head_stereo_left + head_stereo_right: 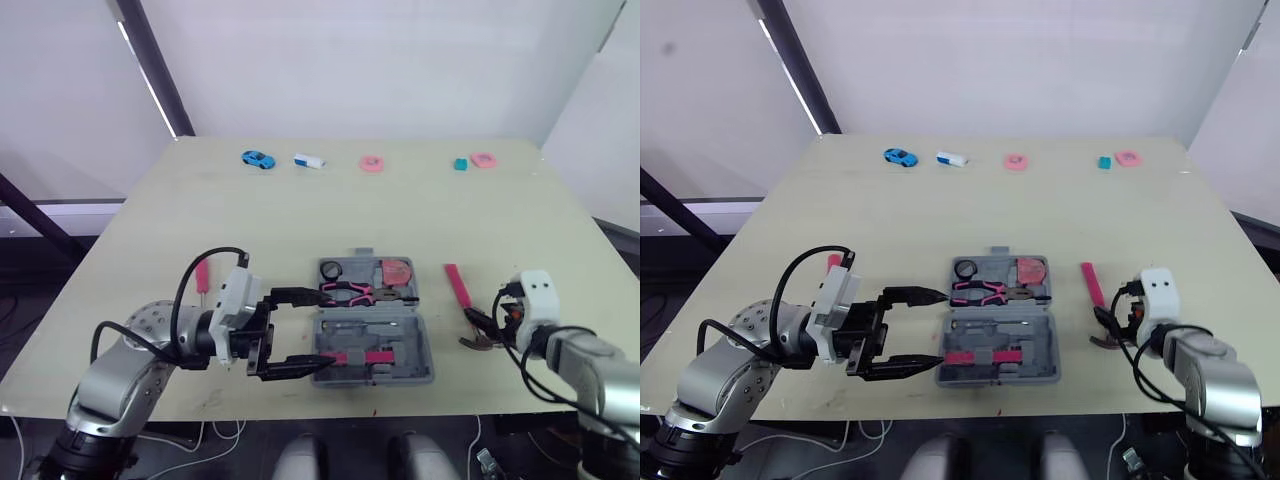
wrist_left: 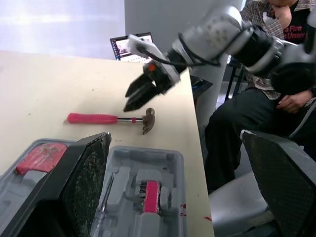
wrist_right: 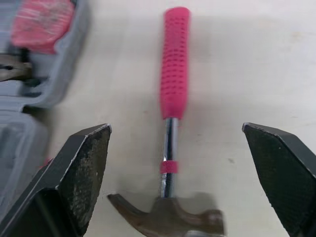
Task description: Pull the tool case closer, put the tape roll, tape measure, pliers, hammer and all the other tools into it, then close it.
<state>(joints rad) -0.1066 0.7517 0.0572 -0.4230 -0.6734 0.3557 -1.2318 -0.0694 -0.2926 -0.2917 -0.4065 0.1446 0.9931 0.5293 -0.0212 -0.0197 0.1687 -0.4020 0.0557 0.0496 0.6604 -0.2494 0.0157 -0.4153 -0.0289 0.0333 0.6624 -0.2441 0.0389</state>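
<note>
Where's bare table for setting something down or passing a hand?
Bare: the wide band between the small items along the far edge and the tool case. Crowded: the near edge, with the left end effector at the case's left side and the right end effector over the hammer on its right.

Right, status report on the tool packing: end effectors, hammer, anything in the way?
Left end effector open at tool case left edge. Right end effector open over hammer, lying right of case. Nothing blocking.
</note>
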